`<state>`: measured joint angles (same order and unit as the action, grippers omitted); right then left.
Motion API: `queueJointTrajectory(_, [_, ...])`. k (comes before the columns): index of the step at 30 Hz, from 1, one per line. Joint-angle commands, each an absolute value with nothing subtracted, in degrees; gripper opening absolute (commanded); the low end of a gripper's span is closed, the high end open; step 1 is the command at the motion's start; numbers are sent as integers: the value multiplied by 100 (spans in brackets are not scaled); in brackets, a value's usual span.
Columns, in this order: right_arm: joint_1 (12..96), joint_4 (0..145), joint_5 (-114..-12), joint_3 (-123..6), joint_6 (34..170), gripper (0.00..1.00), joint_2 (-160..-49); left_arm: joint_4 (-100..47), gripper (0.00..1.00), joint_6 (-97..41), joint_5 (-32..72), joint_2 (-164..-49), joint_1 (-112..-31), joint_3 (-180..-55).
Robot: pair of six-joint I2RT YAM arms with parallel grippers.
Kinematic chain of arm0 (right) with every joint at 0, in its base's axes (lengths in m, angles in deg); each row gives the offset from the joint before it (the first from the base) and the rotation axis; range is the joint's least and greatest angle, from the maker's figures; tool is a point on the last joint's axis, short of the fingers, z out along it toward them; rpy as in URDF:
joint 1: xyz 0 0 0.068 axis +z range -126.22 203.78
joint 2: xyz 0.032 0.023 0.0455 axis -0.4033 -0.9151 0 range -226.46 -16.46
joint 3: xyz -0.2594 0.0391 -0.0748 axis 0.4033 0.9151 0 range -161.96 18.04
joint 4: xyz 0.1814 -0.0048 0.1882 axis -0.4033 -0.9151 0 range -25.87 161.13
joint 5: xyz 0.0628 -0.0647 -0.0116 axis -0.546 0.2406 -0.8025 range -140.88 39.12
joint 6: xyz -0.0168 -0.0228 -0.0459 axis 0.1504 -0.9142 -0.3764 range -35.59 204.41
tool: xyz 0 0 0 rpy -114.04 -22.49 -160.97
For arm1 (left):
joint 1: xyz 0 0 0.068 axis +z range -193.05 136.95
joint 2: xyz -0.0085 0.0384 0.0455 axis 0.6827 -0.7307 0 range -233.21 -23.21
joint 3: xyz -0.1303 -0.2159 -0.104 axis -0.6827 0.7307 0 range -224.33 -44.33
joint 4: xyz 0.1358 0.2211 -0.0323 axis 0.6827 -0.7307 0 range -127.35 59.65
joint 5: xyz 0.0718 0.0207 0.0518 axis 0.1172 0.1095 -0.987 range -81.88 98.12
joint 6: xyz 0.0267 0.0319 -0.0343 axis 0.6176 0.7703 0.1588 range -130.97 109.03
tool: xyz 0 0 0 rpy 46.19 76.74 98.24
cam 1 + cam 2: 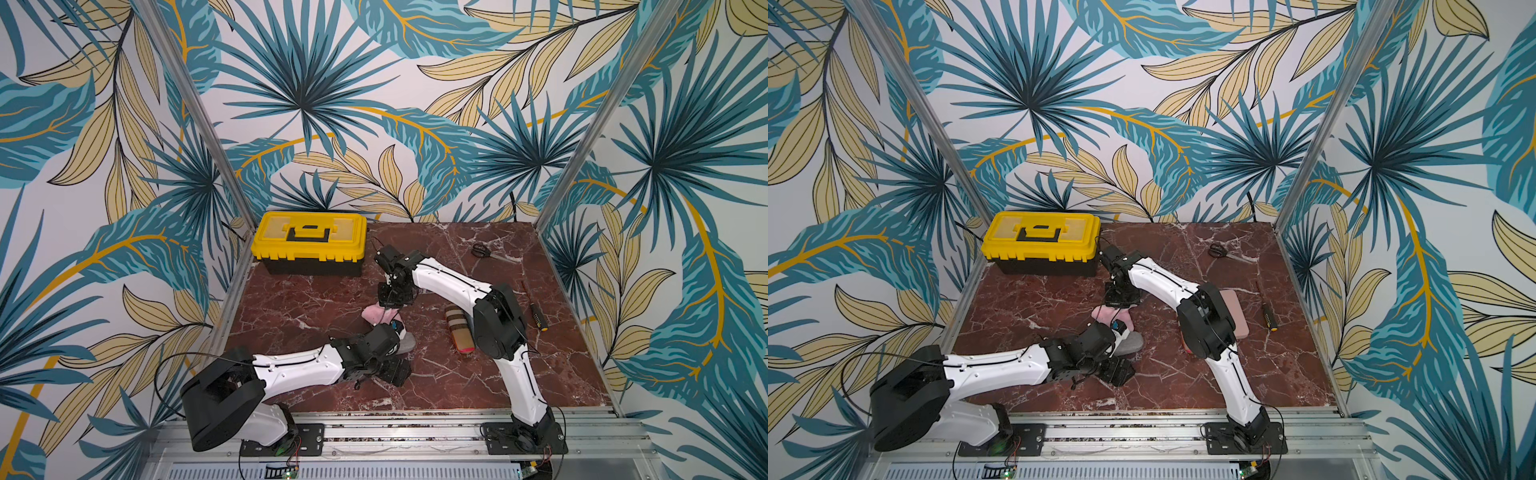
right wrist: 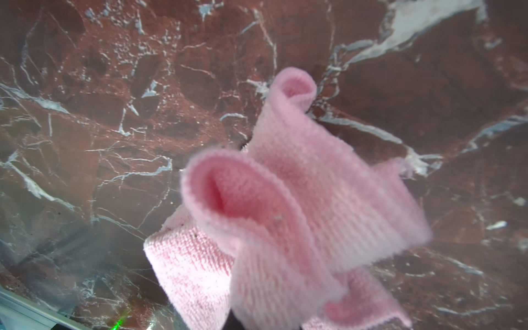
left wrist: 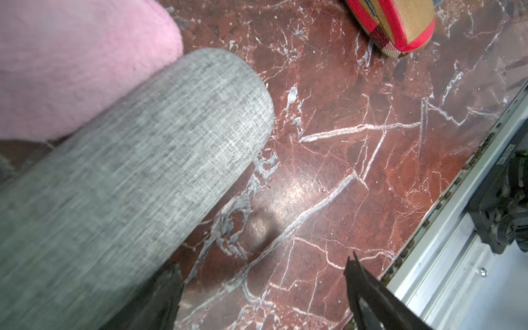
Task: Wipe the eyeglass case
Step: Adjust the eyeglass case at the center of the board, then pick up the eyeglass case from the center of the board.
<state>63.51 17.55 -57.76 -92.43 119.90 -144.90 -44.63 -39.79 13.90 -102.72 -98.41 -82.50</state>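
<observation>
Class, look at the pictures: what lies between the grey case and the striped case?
Nothing: bare marble table separates the grey case from the striped case, clearest in the left wrist view.

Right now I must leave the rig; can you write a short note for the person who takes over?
Left gripper: open, beside the grey case, not gripping it.
Right gripper: shut on the cloth, which hangs over the table.
Grey case: lies on the table next to the cloth; contact unclear.
Done: cloth picked up; how much is wiped cannot be seen.
To do: probably steady the case, then wipe it.
</observation>
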Motion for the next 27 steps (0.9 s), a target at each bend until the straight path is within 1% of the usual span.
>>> queueJointTrajectory(1, [6282, 1384, -5485, -9349, 11674, 0, -14077, -5137, 91, -3446, 1039, -9711, -9829, -8504])
queueJointTrajectory(5, [6134, 1202, -5089, -9254, 11509, 0, -13556, -5353, 94, -3010, 227, -9242, -9611, -8458])
queueJointTrajectory(7, [6049, 1172, -5003, -8940, 11515, 0, -13262, -5208, 95, -2875, 195, -9168, -9354, -8374])
queueJointTrajectory(9, [5985, 1205, -4967, -8476, 11566, 0, -12923, -4943, 96, -2762, 320, -9207, -9078, -8261])
queueJointTrajectory(12, [5963, 1293, -4939, -7633, 11692, 0, -12394, -4337, 98, -2539, 443, -9467, -8926, -8163])
queueJointTrajectory(14, [5962, 1376, -5015, -7118, 11838, 0, -12073, -4233, 100, -2385, 707, -9741, -8858, -8283])
queueJointTrajectory(17, [5960, 1449, -5050, -6520, 11988, 0, -11705, -4125, 100, -2237, 1048, -10109, -8745, -8397])
queueJointTrajectory(21, [5956, 1478, -4974, -6153, 12071, 0, -11427, -4093, 100, -2267, 1566, -10341, -8735, -8219])
queueJointTrajectory(27, [5970, 1603, -5112, -6065, 12169, 0, -11493, -3978, 100, -2604, 1552, -10015, -8739, -7867])
